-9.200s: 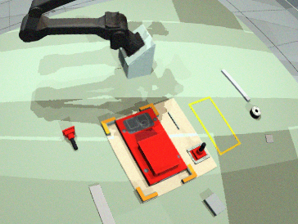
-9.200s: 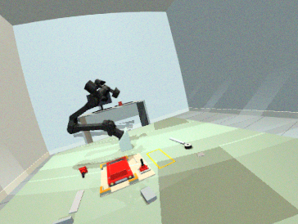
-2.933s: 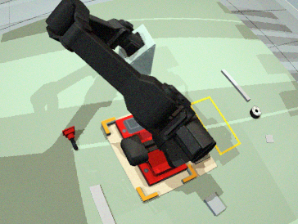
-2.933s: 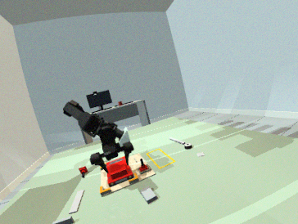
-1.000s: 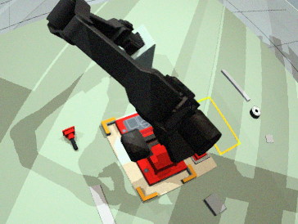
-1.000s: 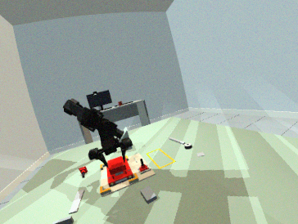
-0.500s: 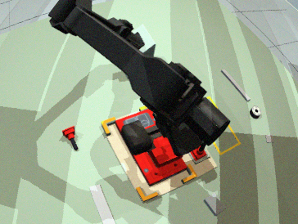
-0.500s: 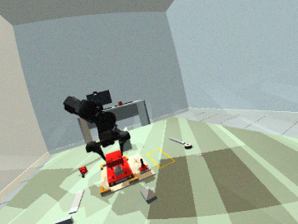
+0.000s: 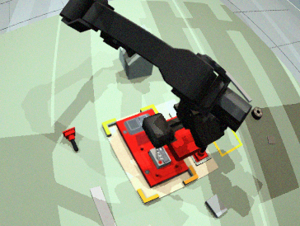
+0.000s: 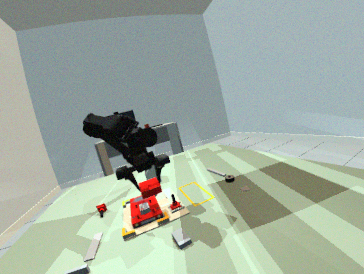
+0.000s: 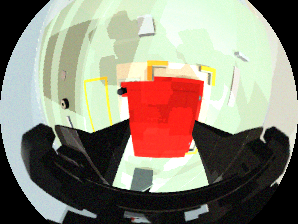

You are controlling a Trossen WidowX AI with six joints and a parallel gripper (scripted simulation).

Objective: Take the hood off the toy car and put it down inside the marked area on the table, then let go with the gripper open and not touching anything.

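Tool (image 10: 142,176) clamped wide on red hood (image 10: 149,188), above toy car (image 10: 144,210).

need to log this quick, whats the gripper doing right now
Gripper: shut on the red hood, lifted above the toy car.

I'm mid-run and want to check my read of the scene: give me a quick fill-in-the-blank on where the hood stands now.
1. The gripper is shut on the red ____.
2. In the exterior view the hood hangs ____ the toy car, not resting on it.
3. The marked area is outlined in ____.
4. The marked area holds ____ of the car's parts yet.

Missing words: hood; above; yellow; none
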